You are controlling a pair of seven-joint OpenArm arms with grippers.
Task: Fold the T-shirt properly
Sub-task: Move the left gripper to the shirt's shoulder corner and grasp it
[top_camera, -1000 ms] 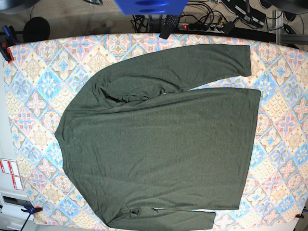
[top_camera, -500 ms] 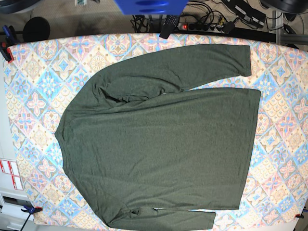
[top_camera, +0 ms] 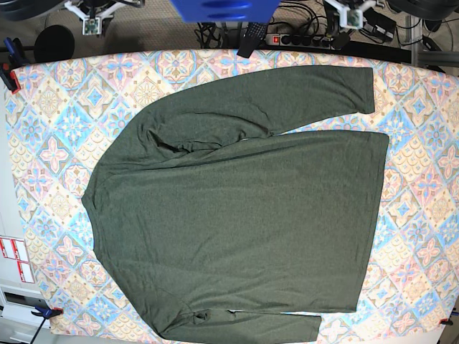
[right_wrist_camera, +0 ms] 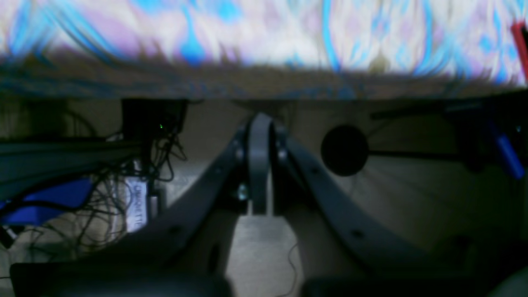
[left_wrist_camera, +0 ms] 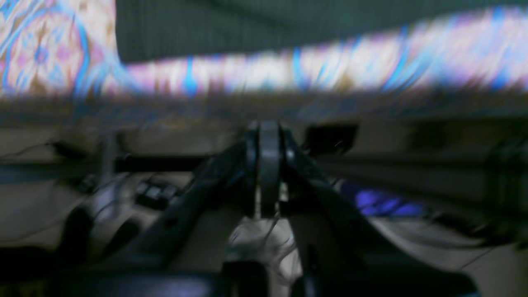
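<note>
The shirt (top_camera: 237, 208) covers most of the desk (top_camera: 57, 122), leaving bare patterned bands at frame left, right and along the top. Nothing stands on either. Beyond the top edge, a power strip (top_camera: 297, 39) and cables crowd the upper middle.

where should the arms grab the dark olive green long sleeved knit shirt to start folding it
Probably the upper sleeve of the dark olive green long sleeved knit shirt, at its cuff. It lies flat and free on the patterned tablecloth near the far edge, so the left gripper could come in from that side.
</note>
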